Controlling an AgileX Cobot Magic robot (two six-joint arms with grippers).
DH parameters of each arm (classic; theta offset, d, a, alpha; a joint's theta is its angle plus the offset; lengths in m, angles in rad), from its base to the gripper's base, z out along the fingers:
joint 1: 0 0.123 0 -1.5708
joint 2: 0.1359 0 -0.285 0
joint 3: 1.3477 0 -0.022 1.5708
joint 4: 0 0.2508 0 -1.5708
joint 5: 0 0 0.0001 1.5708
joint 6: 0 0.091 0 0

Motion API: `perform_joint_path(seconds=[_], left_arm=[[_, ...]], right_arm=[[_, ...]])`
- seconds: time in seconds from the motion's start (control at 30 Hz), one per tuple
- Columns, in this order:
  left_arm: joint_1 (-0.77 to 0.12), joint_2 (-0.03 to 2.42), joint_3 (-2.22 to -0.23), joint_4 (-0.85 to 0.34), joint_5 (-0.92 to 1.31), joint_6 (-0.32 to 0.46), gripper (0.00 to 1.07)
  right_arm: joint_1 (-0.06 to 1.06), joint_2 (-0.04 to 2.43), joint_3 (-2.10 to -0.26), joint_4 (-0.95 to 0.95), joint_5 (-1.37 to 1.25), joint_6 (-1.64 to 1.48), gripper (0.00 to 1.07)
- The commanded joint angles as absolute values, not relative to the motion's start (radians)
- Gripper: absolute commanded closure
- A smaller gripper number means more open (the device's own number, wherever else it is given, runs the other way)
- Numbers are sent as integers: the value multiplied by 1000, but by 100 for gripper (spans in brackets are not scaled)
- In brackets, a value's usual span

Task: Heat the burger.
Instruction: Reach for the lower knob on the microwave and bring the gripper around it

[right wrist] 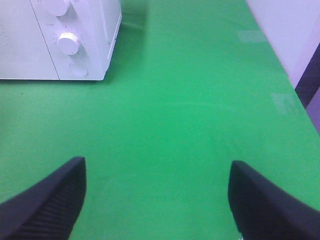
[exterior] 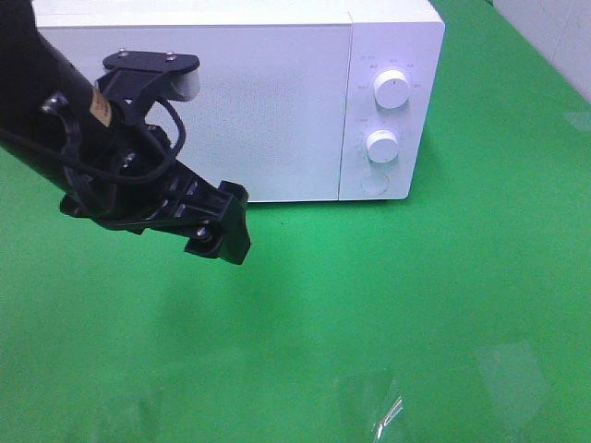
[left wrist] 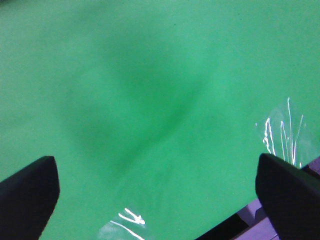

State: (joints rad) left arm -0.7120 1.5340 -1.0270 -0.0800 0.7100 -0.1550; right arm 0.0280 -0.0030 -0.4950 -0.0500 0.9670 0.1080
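The burger is out of view in all three frames. A white microwave [exterior: 240, 101] stands at the back of the green table with its door shut. My left arm [exterior: 138, 175] hangs above the table in front of the door's left half. In the left wrist view my left gripper [left wrist: 160, 200] is open, with only green cloth between its black fingers [left wrist: 27, 192]. My right gripper [right wrist: 157, 200] is open too and holds nothing. It faces bare green table, with the microwave [right wrist: 60, 35] off to one side ahead of it.
The microwave's control panel has two white knobs [exterior: 392, 89] [exterior: 382, 144] and a round button [exterior: 374, 182] below them. A green cloth [exterior: 388, 314] covers the table. The table's right edge [right wrist: 300, 100] meets a pale wall.
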Motion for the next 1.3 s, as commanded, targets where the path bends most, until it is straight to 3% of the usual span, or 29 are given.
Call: perform_joint_path(seconds=[0.03, 0.07, 0.13, 0.3, 0.33, 0.43, 0.5, 0.77, 0.9, 1.3], left_arm=[[-672, 1492, -1026, -72, 775, -162, 6], [-672, 1492, -1026, -72, 775, -162, 6], [-561, 1460, -1026, -73, 864, -160, 6], [-441, 1434, -1026, -71, 935, -147, 6], [-371, 1421, -1026, -72, 977, -146, 6], [-336, 1417, -1026, -71, 999, -143, 6], [-221, 1396, -1025, -68, 1067, -103, 6], [-35, 1316, -999, -64, 1139, -59, 6], [1, 1254, -957, -64, 1130, -54, 6], [1, 921, -722, -37, 1069, -46, 6]], right_arm=[[24, -30, -491, -44, 958, 96, 32], [24, -30, -491, -44, 958, 96, 32], [24, -30, -491, -44, 958, 96, 32], [24, -30, -491, -44, 958, 96, 32], [24, -30, -491, -44, 958, 96, 32], [24, -30, -491, -44, 958, 96, 32], [24, -30, -491, -44, 958, 96, 32], [24, -30, -491, -44, 958, 96, 32], [24, -30, -491, -44, 958, 96, 32], [24, -30, -491, -44, 958, 96, 32]])
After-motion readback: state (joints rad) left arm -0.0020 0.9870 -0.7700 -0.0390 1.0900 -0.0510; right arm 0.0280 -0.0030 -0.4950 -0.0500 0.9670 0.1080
